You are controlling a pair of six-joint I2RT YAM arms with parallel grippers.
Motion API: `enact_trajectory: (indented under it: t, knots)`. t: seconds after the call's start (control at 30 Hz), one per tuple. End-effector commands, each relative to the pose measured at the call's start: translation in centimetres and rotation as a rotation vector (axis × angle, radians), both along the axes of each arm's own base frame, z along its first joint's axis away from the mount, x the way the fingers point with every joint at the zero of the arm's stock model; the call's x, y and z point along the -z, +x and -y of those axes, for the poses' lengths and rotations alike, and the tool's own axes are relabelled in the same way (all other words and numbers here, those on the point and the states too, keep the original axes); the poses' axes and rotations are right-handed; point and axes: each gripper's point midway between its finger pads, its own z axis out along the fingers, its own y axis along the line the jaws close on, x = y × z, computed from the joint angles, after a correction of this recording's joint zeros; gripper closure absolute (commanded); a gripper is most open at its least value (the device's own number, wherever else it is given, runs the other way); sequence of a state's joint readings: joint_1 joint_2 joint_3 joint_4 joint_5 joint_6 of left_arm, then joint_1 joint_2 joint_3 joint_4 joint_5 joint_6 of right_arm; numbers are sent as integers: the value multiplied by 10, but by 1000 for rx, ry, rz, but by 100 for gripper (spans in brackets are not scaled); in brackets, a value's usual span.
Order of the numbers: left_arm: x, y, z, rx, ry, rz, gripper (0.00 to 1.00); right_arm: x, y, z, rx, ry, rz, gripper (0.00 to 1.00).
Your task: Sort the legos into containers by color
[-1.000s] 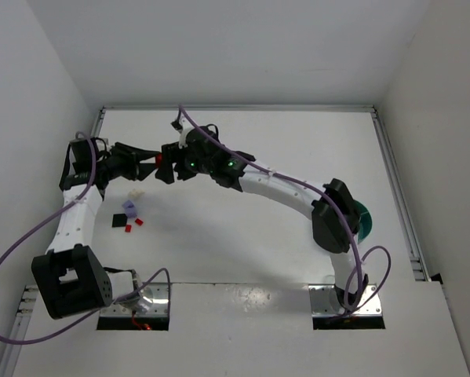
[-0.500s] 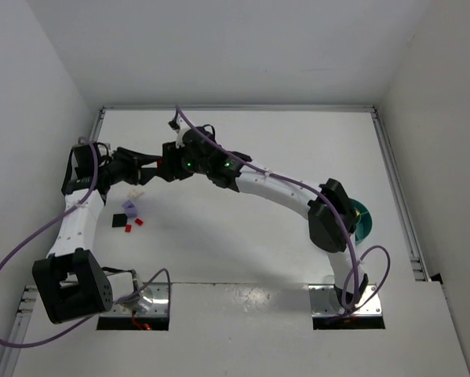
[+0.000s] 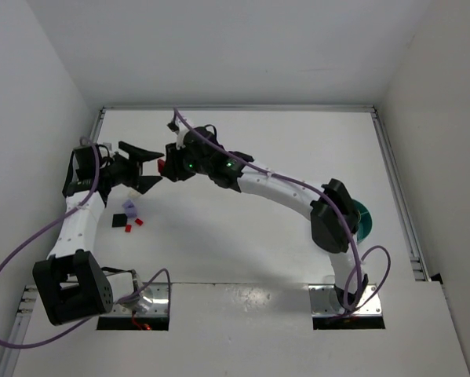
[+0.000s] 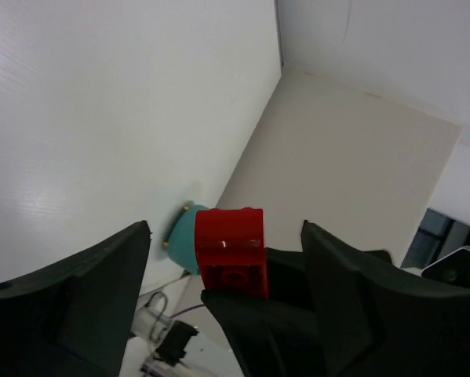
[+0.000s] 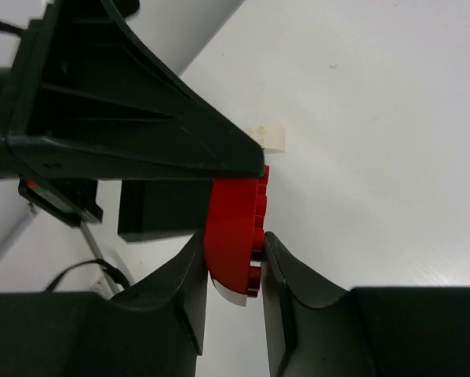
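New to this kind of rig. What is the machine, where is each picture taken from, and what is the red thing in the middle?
Two robot arms are bolted at the near edge of a white table, each ending in a two-finger gripper. One picture looks down from above and behind the arms. The other two come from cameras on the wrists, so the dark shapes there are fingers. The right gripper is clamped on a red brick. The left gripper stands open around it, with gaps on both sides. Loose on the table lie a lavender brick, a black brick and two small red bricks. The teal bowl is half hidden by the right arm.
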State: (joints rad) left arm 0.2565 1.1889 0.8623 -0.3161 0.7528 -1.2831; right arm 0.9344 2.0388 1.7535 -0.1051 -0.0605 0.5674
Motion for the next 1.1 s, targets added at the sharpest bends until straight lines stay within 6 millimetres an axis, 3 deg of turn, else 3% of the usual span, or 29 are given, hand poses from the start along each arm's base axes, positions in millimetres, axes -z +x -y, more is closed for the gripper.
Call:
enact_trajectory:
  t: [0.0, 0.03, 0.07, 0.13, 0.17, 0.23, 0.27, 0.33, 0.37, 0.4, 0.53, 0.7, 0.73, 0.83, 0.97, 1.07]
  knots:
    - [-20, 2, -10, 32, 107, 140, 13, -70, 0, 29, -14, 44, 171, 100]
    - [-17, 0, -14, 32, 124, 138, 5, -74, 5, 46, -5, 20, 200, 100]
    - [-14, 3, -24, 24, 179, 146, 0, -56, -2, 66, -42, -80, 218, 100]
    - [-16, 5, -32, 36, 254, 165, 0, -57, -15, 93, -91, -176, 252, 100]
    - [-15, 9, -42, 23, 310, 172, 0, -68, -19, 118, -99, -211, 276, 100]
    - [-28, 16, -57, 42, 482, 241, 0, -44, -38, 163, -180, -400, 246, 100]
    - [-35, 19, -63, 40, 538, 265, 0, -51, -40, 190, -176, -440, 256, 100]
    - [-56, 23, -67, 124, 670, 365, 0, -21, -60, 241, -254, -619, 214, 100]
    - [-61, 25, -70, 161, 727, 390, 0, -19, -60, 263, -241, -648, 208, 100]
    - [-69, 30, -74, 207, 826, 408, 0, -16, -74, 291, -258, -711, 214, 100]
    - [-73, 34, -84, 253, 987, 413, 0, 9, -94, 354, -244, -863, 70, 100]
    - [-54, 31, -91, 309, 1050, 357, 0, 16, -105, 409, -203, -914, -89, 100]
    - [-46, 27, -88, 335, 1037, 344, 0, 19, -120, 415, -238, -911, -151, 100]
    - [-30, 16, -82, 436, 1047, 354, 0, 18, -138, 444, -319, -961, -204, 100]
    - [-20, 9, -69, 514, 992, 382, 0, 21, -145, 483, -297, -1085, -172, 100]
    - [-17, 10, -66, 526, 971, 386, 0, 33, -152, 499, -343, -1132, -201, 100]
